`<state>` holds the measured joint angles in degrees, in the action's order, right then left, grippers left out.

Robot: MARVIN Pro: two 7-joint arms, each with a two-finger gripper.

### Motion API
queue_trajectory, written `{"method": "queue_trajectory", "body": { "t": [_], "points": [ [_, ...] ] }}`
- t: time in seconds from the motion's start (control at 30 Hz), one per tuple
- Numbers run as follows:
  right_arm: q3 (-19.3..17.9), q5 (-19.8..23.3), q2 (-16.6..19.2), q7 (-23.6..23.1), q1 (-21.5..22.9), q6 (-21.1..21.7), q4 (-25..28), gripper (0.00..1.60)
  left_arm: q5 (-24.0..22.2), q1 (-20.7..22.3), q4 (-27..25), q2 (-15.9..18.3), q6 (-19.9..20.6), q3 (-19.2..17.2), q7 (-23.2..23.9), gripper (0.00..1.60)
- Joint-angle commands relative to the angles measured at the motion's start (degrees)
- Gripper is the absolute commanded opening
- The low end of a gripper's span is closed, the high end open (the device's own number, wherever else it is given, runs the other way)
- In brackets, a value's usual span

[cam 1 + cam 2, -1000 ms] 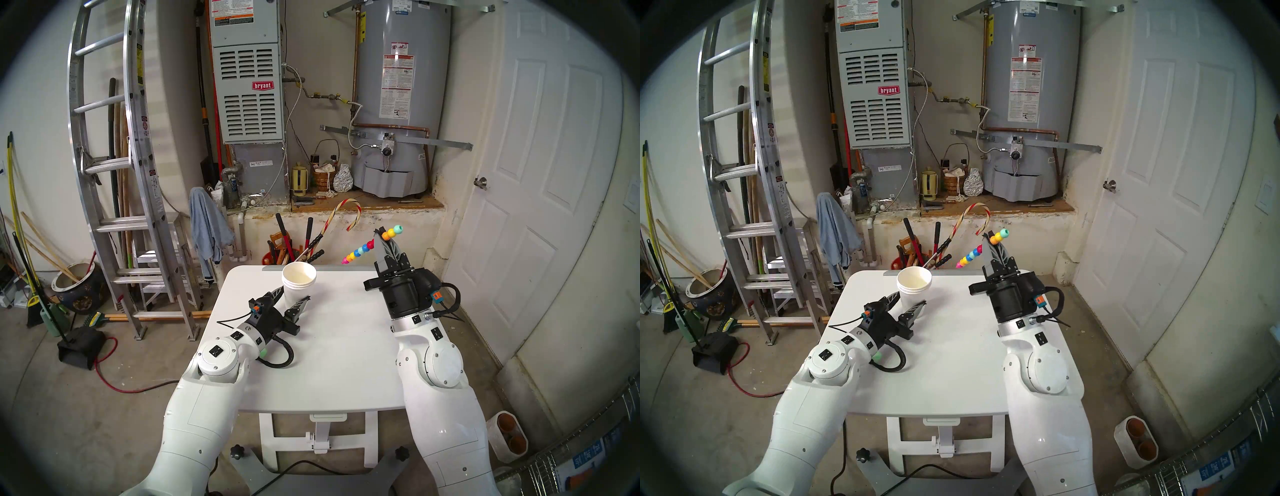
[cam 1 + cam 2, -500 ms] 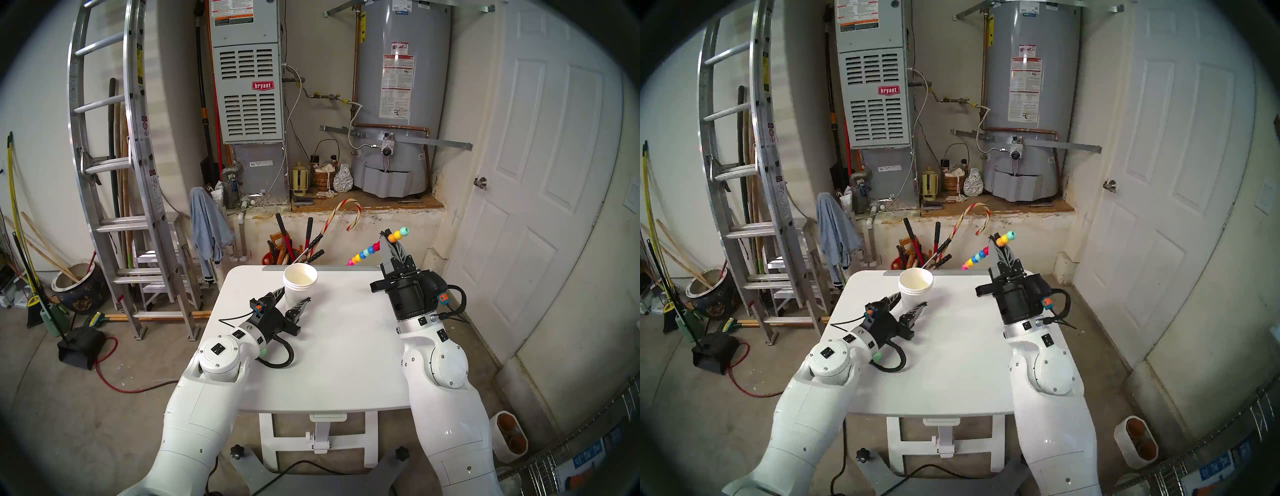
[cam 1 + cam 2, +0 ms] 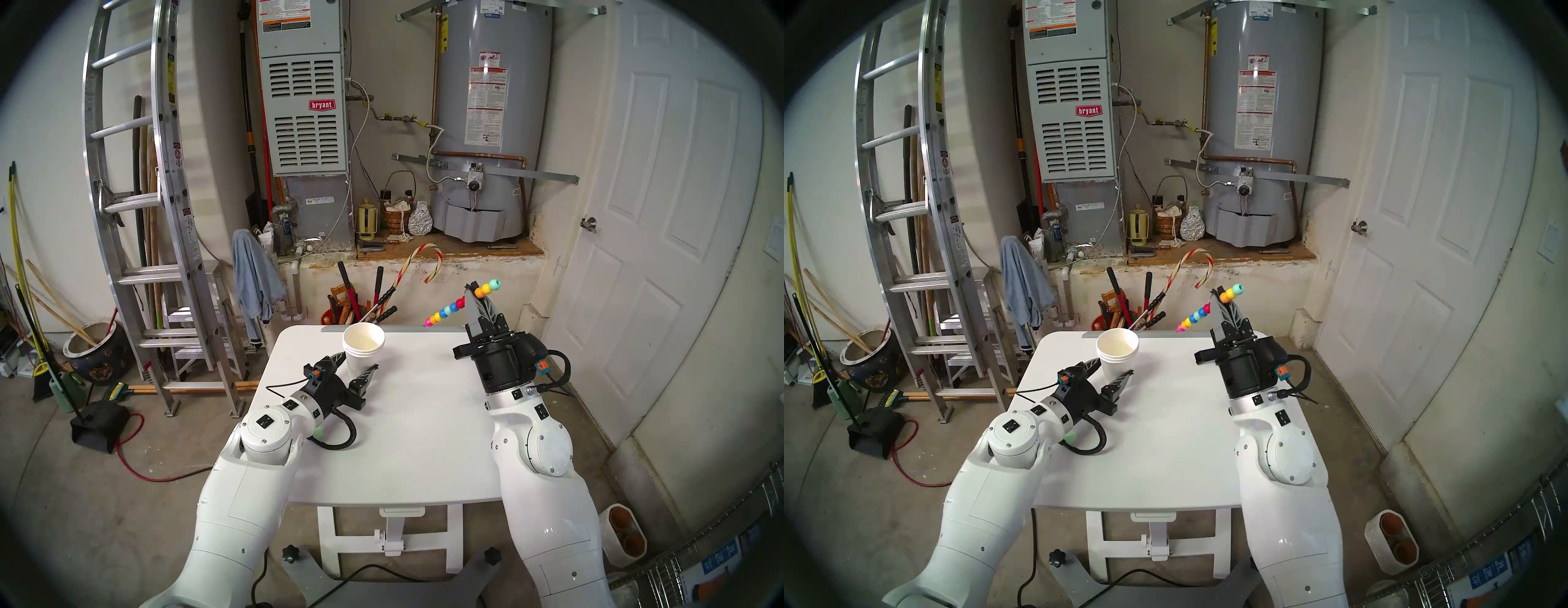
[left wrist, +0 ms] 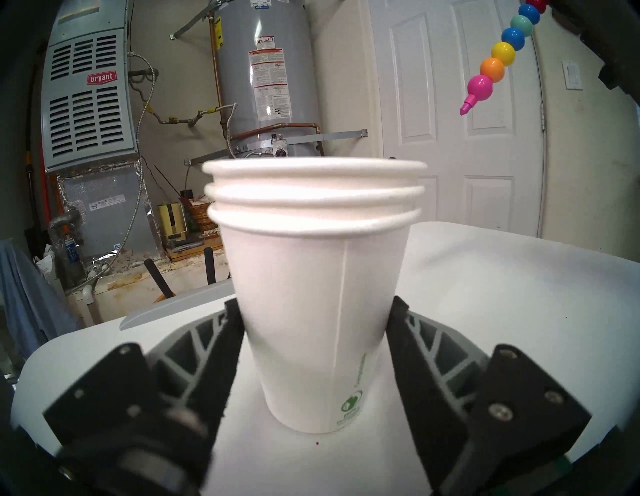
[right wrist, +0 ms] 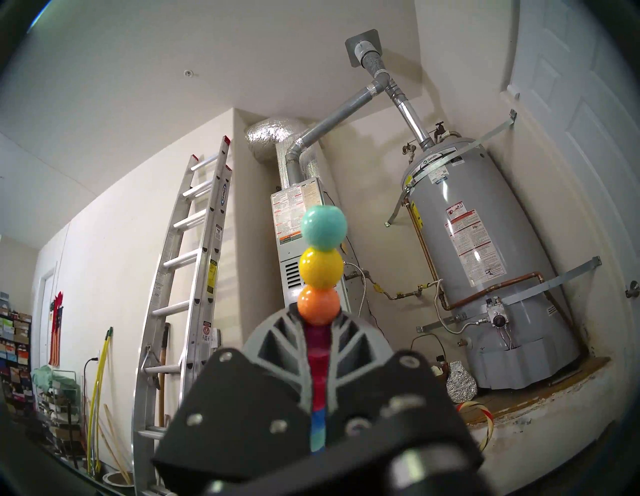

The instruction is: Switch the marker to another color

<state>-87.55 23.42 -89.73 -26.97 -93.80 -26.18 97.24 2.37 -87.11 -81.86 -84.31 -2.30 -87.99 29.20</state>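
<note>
Since a second ago my right arm has swung a little toward the right edge of the table [image 3: 424, 424], carrying the marker [image 3: 449, 309] with it, and the stack of paper cups [image 3: 362, 349] has slid slightly toward the left edge with my left gripper [image 3: 355, 366]. My right gripper [image 3: 475, 295] now points up and away above the table's far right corner, its fingers closed on the marker toward the upper end of its beads. From the right wrist view I see teal, yellow and orange beads standing clear above the fingertips, while the pink tip slants down toward the far edge. My left arm lies low over the table's left half, nearly level. Its fingers [image 4: 214, 360] sit on either side of the lower cup, touching its sides in the wrist view; I count three nested cups, upright near the far edge, and the top one looks empty.
</note>
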Motion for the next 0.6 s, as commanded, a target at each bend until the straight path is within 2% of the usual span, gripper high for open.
{"method": "queue_trajectory", "body": {
  "t": [0.0, 0.1, 0.13, 0.57],
  "points": [
    [0.13, 0.38, -0.33, -0.15, 0.92, -0.29, 0.77, 0.00, -0.85, -0.08, -1.34, -0.01, 0.52, -0.43, 0.58, 1.52],
    [0.16, 0.33, -0.38, -0.13, 0.93, -0.28, 0.76, 0.00, -0.92, -0.13, -1.52, -0.02, 0.78, -0.57, 0.61, 1.54],
    [0.18, 0.28, -0.40, -0.17, 0.96, -0.28, 0.72, 0.00, -1.01, -0.11, -1.60, 0.01, 0.93, -0.72, 0.76, 1.60],
    [0.33, 0.11, -0.57, -0.22, 1.37, -0.26, 0.15, 0.00, -3.17, -1.04, -3.52, 0.58, 0.67, -1.75, 3.97, 1.60]
  ]
}}
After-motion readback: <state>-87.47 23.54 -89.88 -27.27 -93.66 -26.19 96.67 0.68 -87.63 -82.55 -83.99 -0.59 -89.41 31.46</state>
